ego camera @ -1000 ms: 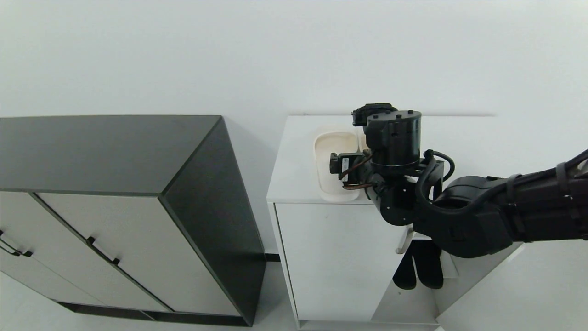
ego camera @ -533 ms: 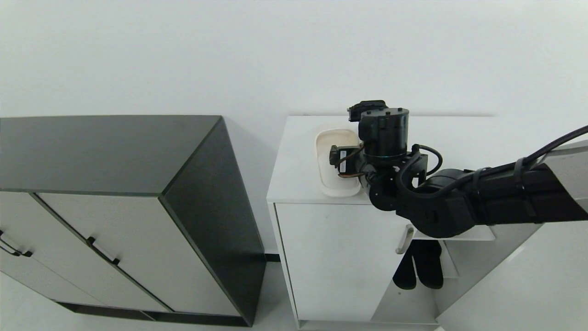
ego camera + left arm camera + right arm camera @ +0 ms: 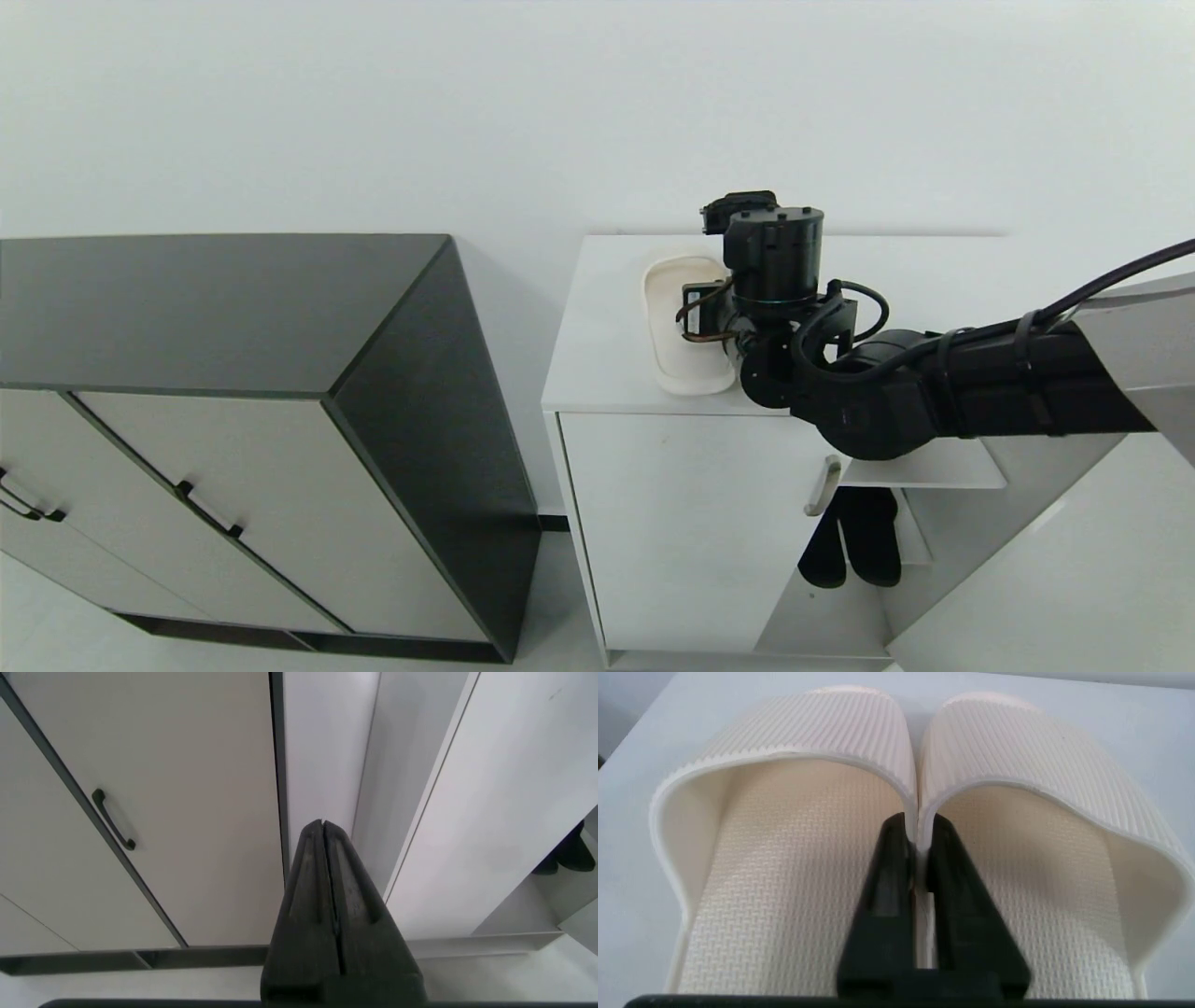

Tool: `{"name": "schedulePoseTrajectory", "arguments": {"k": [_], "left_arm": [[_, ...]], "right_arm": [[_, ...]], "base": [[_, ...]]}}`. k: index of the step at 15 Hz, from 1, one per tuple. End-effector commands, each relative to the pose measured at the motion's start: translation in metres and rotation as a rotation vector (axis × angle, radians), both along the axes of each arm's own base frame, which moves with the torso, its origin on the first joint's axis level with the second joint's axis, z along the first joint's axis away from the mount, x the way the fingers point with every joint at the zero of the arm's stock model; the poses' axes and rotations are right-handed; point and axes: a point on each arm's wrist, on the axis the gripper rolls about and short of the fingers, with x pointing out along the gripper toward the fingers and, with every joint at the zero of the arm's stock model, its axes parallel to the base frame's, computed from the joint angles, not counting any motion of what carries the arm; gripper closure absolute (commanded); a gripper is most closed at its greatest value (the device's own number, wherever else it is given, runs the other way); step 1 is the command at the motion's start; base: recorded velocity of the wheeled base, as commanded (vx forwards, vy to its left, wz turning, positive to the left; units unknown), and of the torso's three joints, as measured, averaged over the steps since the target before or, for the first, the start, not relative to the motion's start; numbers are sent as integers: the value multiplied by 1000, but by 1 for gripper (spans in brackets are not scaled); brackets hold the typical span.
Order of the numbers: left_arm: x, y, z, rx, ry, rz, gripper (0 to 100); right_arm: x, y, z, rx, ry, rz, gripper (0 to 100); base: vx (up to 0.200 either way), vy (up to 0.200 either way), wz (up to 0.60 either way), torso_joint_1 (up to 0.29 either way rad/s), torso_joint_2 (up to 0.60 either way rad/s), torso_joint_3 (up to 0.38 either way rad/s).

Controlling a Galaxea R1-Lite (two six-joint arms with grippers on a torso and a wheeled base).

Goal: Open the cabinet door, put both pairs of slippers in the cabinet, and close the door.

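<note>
On top of the white cabinet (image 3: 597, 364), the cream slippers (image 3: 775, 887) are laid side by side, with their touching inner walls pinched by the right gripper (image 3: 918, 835). Black slippers (image 3: 850, 551) are seen inside the open right compartment. The left gripper (image 3: 323, 835) is held pressed together, low before the cabinet fronts.

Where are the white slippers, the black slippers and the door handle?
white slippers (image 3: 684, 375), head view, near end of one slipper.
black slippers (image 3: 873, 546), head view, middle of one slipper.
door handle (image 3: 822, 485), head view, bar's middle.
</note>
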Motion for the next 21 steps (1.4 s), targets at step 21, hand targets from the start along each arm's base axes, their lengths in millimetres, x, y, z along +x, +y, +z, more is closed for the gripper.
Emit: {"name": "schedulePoseTrajectory", "arguments": {"k": [21], "left_arm": [[0,0,0,0,-1,0,100]], "right_arm": [[-130,-53,-2,-29,33,173,100]], "base": [[0,0,0,0,0,0]]}}
